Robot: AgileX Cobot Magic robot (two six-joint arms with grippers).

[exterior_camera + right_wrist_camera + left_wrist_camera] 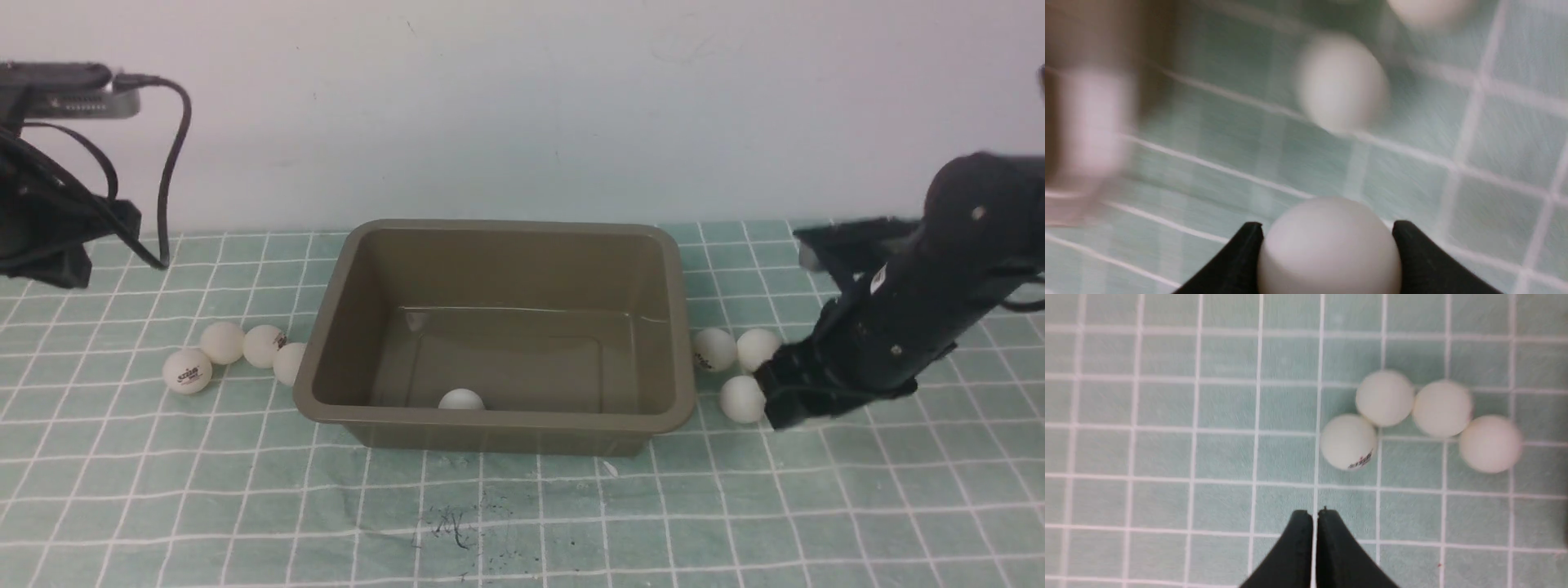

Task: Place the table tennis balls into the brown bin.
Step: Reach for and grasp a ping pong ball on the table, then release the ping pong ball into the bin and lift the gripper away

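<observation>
- bin point(522, 420): plastic, smooth, faintly glossy
- balls point(187, 371): matt white, smooth
- table cover point(245, 506): cloth-like, lightly wrinkled
- wall point(522, 106): matt, mostly smooth, faintly marked
- right gripper point(841, 359): dark, mostly matt

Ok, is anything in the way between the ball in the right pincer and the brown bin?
Yes, maybe: the bin's raised rim. The right pincer grips the ball outside it, so it should probably lift over.

Green table with a white grid point(522, 523), brown bin point(531, 420) on it, white balls point(187, 371) to both sides
</observation>
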